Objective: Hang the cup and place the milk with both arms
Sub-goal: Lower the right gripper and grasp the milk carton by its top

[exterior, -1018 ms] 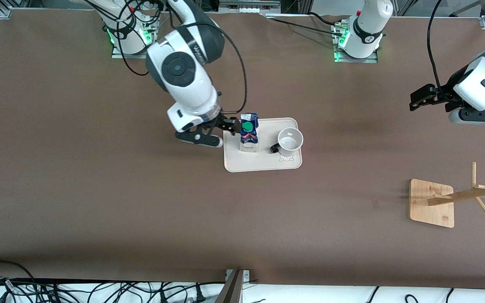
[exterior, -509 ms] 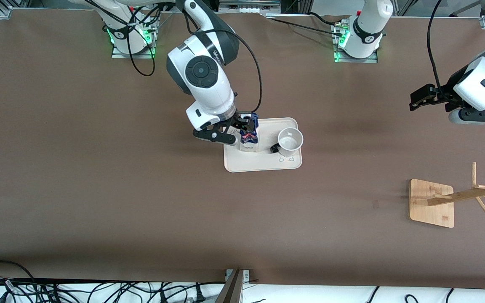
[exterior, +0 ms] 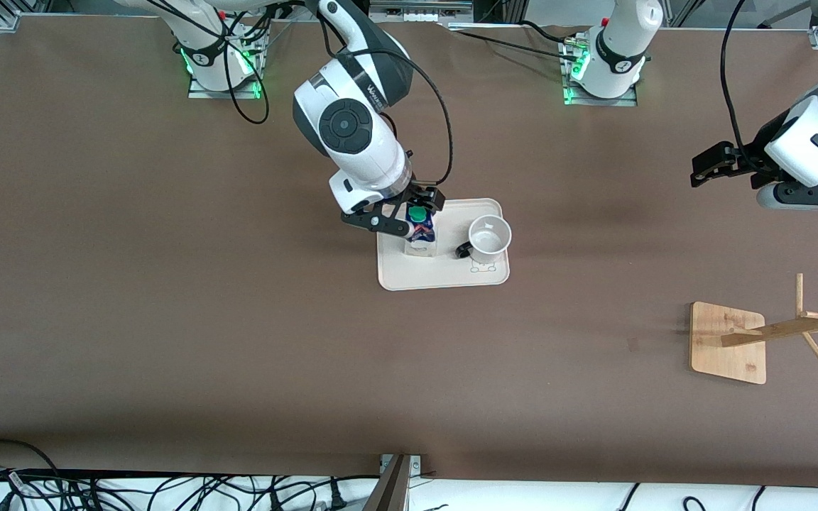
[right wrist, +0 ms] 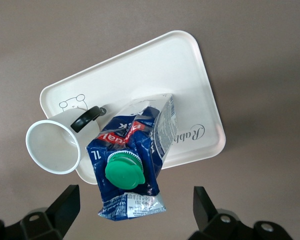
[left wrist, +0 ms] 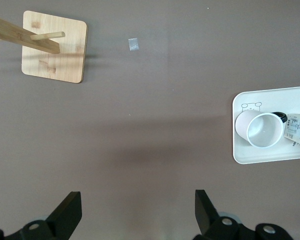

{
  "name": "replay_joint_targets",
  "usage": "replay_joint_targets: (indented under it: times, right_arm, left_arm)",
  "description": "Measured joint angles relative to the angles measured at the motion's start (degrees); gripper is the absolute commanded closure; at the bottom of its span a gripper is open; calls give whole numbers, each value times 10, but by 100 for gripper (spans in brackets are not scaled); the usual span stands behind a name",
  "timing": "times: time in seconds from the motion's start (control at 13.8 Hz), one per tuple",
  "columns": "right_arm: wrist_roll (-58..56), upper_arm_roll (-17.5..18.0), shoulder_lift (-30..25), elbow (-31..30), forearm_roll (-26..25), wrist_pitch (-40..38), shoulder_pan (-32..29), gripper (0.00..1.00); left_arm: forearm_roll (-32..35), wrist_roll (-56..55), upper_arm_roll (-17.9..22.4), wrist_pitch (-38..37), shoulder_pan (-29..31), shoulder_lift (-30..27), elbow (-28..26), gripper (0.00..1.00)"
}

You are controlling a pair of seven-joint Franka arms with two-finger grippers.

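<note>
Upright on the smooth cream tray [exterior: 444,280], a rounded rectangle on the brown worktop [exterior: 167,319], stands the milk [exterior: 421,231]: a gable-top carton, glossy blue above, white below, with a ribbed round green cap. Above it hangs the right tool [exterior: 415,208], its black fingers spread to either side of the carton without touching. Beside the milk sits the cup [exterior: 488,236], round and white, with a black loop handle. Over bare worktop at the left arm's end, the left tool [exterior: 709,169] waits, fingers parted, with the wooden rack [exterior: 728,343] nearer the camera.

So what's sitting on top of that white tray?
On the tray stand the milk carton and the white cup, side by side. The right gripper, open, is over the carton. The tray's surface under them is covered.
</note>
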Motion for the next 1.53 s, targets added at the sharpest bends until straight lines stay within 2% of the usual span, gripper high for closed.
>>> replay_joint_targets:
  times: [0.87,1.16,1.53]
  right_arm:
    - [0,0,27,4,-2,26,14,0]
    - [-2,0,27,6,-41,26,15,0]
    - [-20,0,27,6,-48,26,15,0]
  left_arm:
    - [0,0,0,-4,0,0,0,0]
    - [0,0,0,-4,0,0,0,0]
    - [0,0,0,-4,0,0,0,0]
